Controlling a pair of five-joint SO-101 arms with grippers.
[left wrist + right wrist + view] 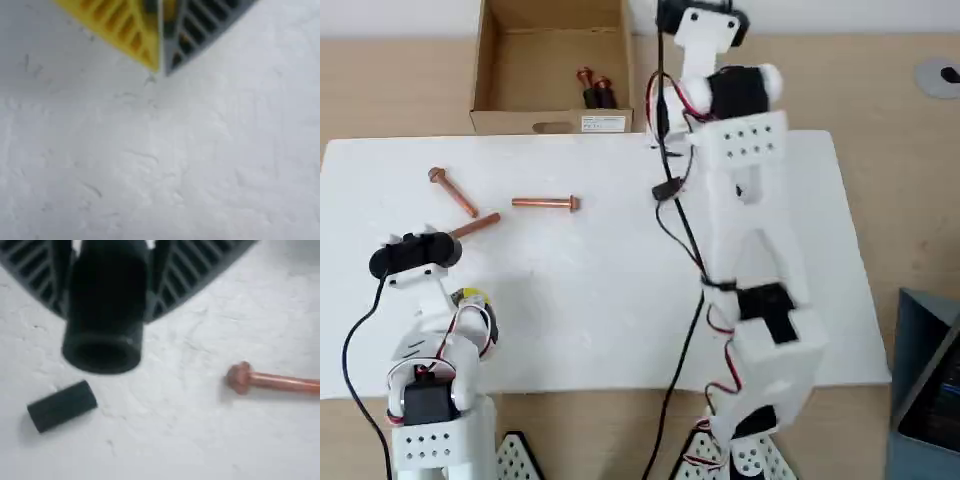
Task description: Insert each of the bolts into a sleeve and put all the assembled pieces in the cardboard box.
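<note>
Right wrist view: the right gripper (107, 275) has its dark fingers (210, 265) pinching a black sleeve (102, 325) mouth-down over the white mat (200, 440), a loose sleeve (62, 405) and a copper bolt (270, 380) lying near, the left wrist view shows the left gripper (161, 65) with tips pressed together, and the high view puts the cardboard box (485, 70) at eleven o'clock.

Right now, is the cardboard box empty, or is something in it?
Not empty. Two assembled pieces, copper bolts in black sleeves, lie side by side inside the cardboard box, on its floor.
</note>
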